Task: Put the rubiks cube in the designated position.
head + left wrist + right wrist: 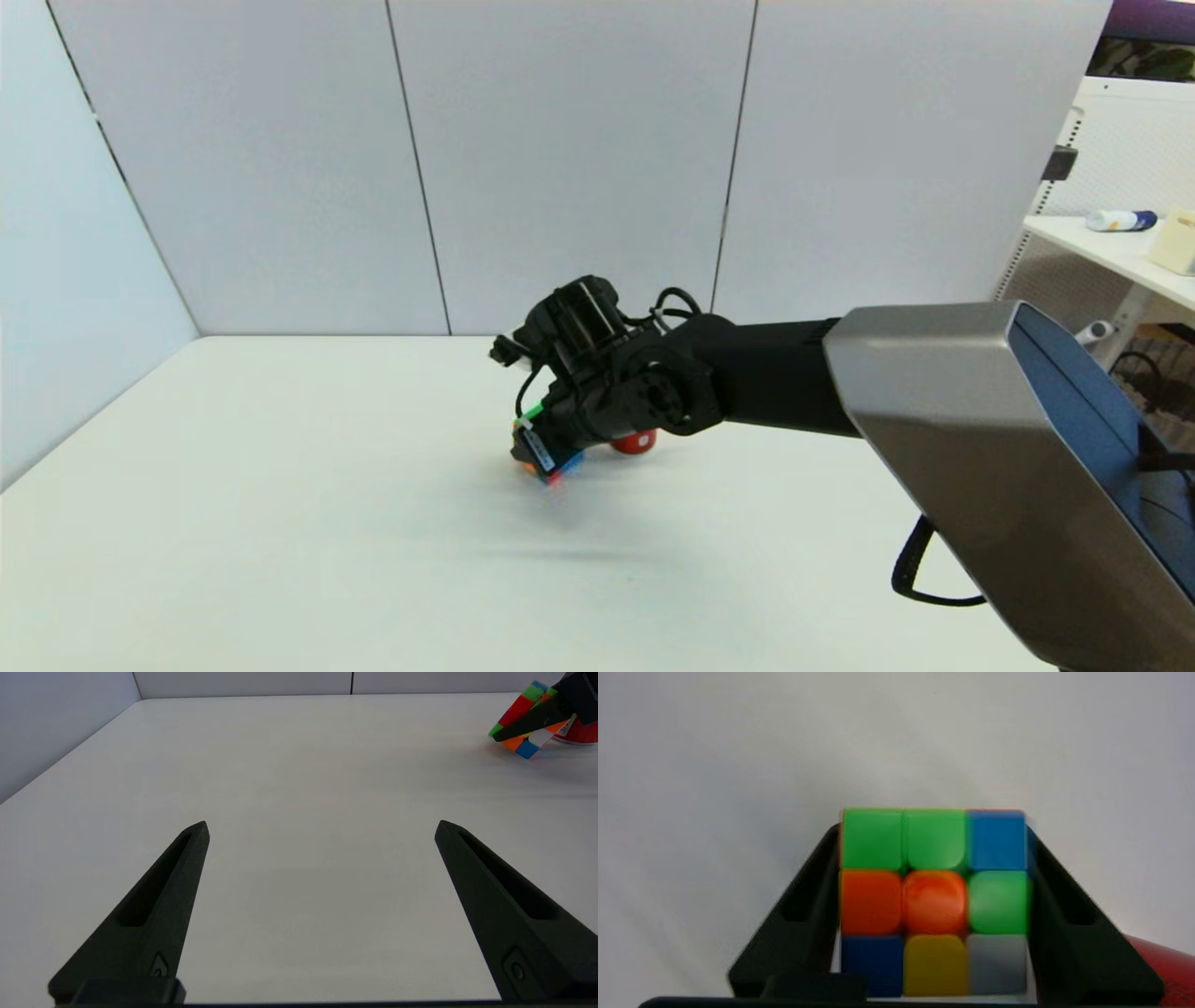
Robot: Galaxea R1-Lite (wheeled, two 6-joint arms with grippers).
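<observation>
Near the centre of the head view, the black right tool (546, 457) at the end of a long black and silver arm is clamped on the small, stickerless, multicoloured rubiks cube (551, 464), its two fingers pressed against opposite sides of the cube. The cube is tilted on one corner and sits low over the plain white tabletop (280, 523); whether that corner touches the surface cannot be told. In the right wrist view the rubiks cube (933, 900) fills the lower middle of the frame, showing a face of green, blue, orange, yellow and white squares between the two black fingers (803, 924). Just to the right of the cube stands a red drink can (635, 441), mostly hidden by the wrist; its red edge shows at the lower right of the right wrist view (1164, 966). In the left wrist view the left tool (322, 830) hangs with its fingers spread wide over bare tabletop at the lower part of the frame, well apart from the cube (521, 716) seen in the upper right corner.
</observation>
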